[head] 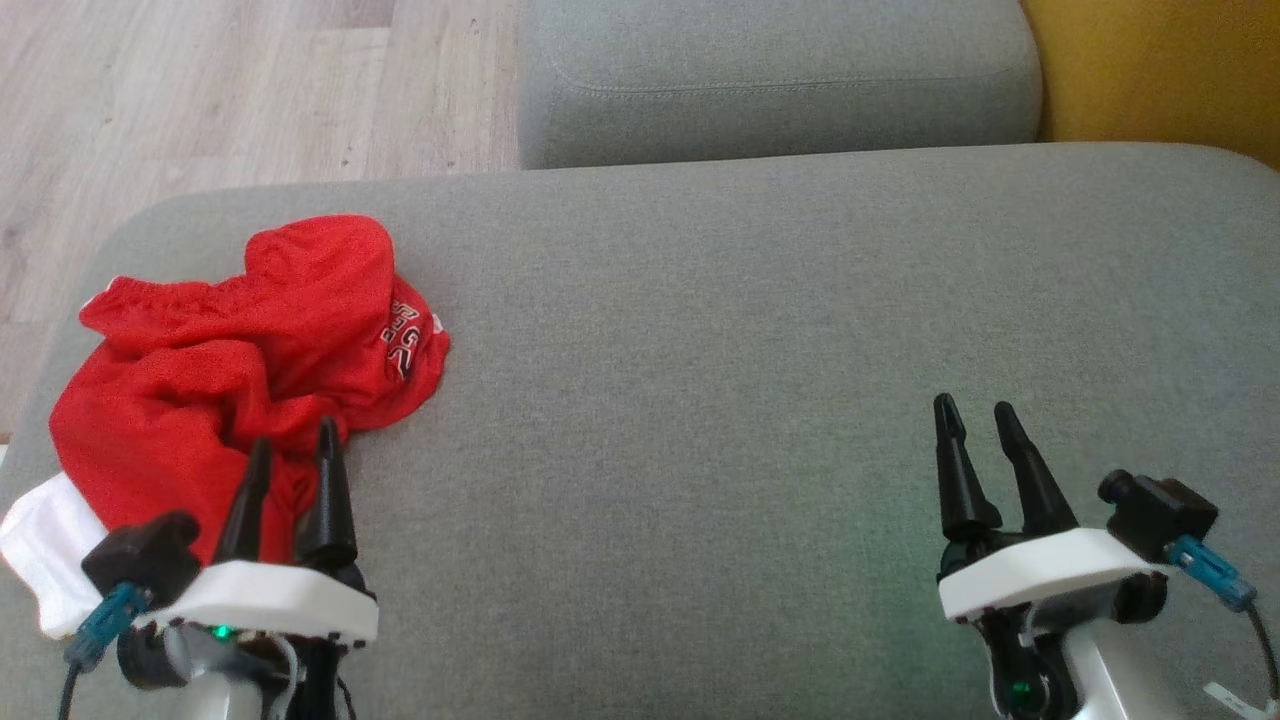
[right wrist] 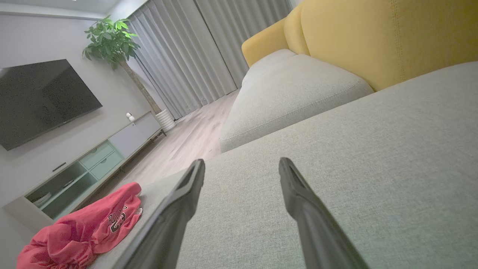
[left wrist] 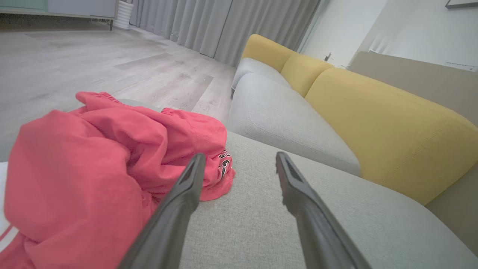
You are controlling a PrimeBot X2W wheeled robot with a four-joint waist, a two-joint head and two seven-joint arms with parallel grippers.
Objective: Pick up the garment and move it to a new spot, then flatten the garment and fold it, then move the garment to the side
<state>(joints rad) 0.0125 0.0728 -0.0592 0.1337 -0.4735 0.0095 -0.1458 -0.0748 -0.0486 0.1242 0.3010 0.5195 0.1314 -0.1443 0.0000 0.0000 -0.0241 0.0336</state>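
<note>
Work looks unstarted: crumpled red mesh garment (head: 230, 350) lies bunched on grey fabric sofa cushion (head: 750, 400), unlifted; left gripper (head: 295, 435) and right gripper (head: 973, 405) both stand wide apart, empty.

The garment (head: 230, 380) lies bunched on the seat cushion (head: 700, 400), by its left edge and nearer the far left corner, with one end reaching that edge. The left claw (head: 295, 437) stands at the front left corner, its fingers over the garment's near side. The right claw (head: 973, 405) stands toward the front right, over bare cushion, well apart from the garment. Behind the far edge sits a second cushion (head: 780, 90), with the backrest (head: 1160, 70) to its right, past the far right corner. The floor (head: 200, 100) lies beyond the left edge and far left corner; across it a cabinet (right wrist: 93, 157) stands under a television (right wrist: 41, 101)
</note>
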